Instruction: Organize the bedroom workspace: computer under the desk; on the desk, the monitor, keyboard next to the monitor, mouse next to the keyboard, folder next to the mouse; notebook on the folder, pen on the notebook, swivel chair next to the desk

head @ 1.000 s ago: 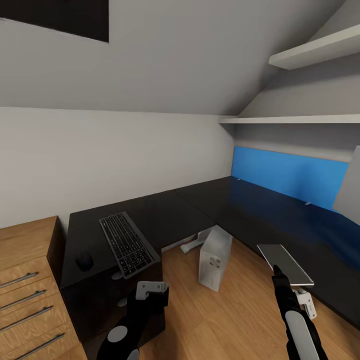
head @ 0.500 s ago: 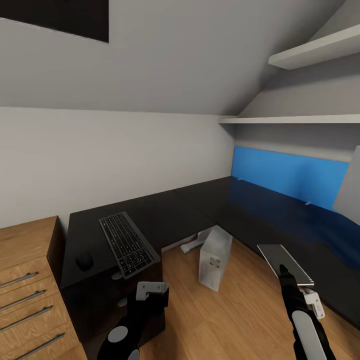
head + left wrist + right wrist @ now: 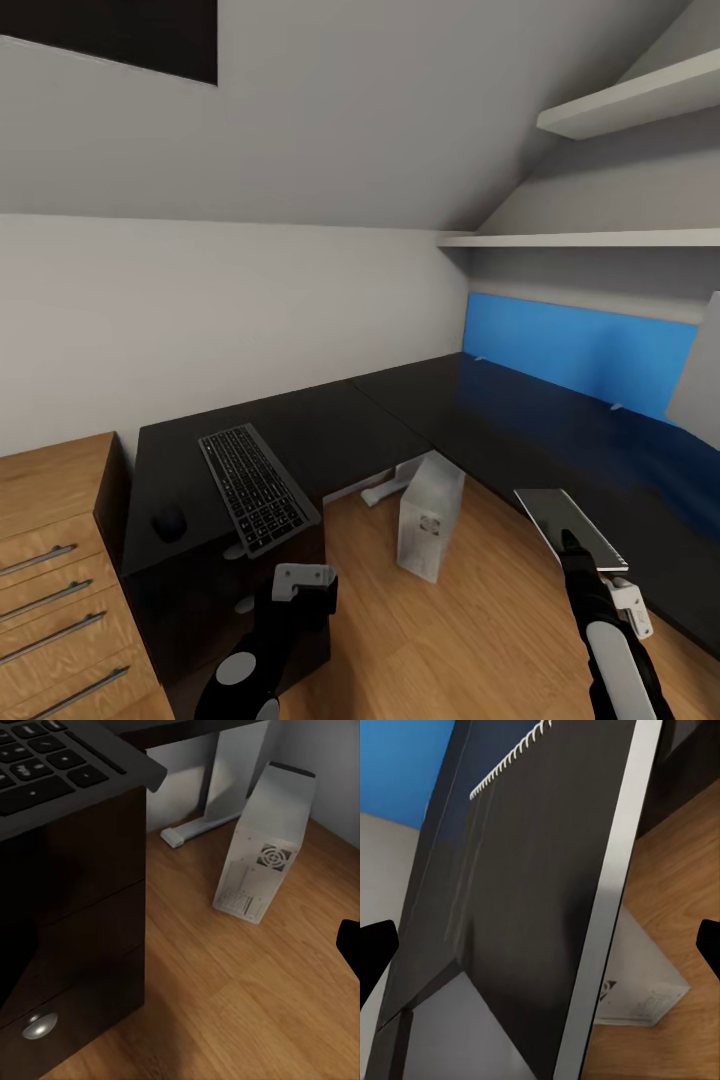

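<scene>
The dark grey notebook point(image 3: 560, 515) point(image 3: 547, 892) lies at the front edge of the black desk point(image 3: 330, 430), one side over the floor. My right gripper point(image 3: 572, 545) point(image 3: 540, 952) hangs just above it, open, its fingertips wide apart on either side. The keyboard point(image 3: 257, 488) point(image 3: 52, 772) and the mouse point(image 3: 168, 521) rest on the desk's left wing. The white computer point(image 3: 430, 518) point(image 3: 262, 855) point(image 3: 649, 997) stands on the floor by the desk's corner. My left gripper point(image 3: 302, 582) is low beside the desk drawers, open. Monitor, folder, pen and swivel chair are out of view.
A light wooden drawer cabinet point(image 3: 55, 560) stands left of the desk. A blue wall panel point(image 3: 575, 350) backs the right wing, with white shelves point(image 3: 620, 105) above it. A pale grey slab point(image 3: 700, 370) shows at the right edge. A silver drawer knob point(image 3: 39, 1025) is near my left gripper.
My right gripper and forearm have shifted slightly right over the notebook, which has stayed in place. The left arm has not moved.
</scene>
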Tool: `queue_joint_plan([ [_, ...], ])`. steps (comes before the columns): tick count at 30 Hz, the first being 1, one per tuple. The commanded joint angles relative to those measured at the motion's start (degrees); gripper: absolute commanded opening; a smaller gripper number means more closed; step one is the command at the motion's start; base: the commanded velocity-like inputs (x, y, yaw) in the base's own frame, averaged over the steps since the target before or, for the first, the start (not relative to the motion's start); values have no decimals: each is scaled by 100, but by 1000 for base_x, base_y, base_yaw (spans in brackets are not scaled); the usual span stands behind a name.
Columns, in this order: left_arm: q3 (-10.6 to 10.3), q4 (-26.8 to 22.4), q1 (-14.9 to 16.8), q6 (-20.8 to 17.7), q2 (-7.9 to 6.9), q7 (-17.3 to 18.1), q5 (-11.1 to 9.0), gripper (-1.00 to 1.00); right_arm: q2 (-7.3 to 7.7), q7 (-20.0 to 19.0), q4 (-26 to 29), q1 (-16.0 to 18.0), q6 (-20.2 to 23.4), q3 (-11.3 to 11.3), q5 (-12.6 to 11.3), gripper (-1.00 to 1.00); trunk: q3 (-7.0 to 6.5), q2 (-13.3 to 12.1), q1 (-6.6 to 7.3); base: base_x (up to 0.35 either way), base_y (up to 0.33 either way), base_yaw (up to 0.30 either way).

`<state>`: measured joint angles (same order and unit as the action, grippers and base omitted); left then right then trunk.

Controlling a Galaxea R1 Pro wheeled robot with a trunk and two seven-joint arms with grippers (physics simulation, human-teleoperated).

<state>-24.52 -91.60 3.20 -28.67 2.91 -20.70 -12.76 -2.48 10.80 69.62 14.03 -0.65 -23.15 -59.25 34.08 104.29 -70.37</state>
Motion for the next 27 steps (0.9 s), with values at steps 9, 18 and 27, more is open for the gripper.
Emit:
queue_joint_plan([
  [9,-11,-7,5,-16,-1,-54,-60,100,16,25,8,4,7,-5,-60,-100,6,3,1,0,0,0],
  [18,-16,-7,5,-16,-1,-54,-60,100,10,-11,10,4,-15,20,-53,-100,6,3,1,0,0,0],
  [27,-43,-7,5,-16,-1,-54,-54,100,13,-254,23,4,-31,152,-2,-100,-30,-77,44,0,0,0],
])
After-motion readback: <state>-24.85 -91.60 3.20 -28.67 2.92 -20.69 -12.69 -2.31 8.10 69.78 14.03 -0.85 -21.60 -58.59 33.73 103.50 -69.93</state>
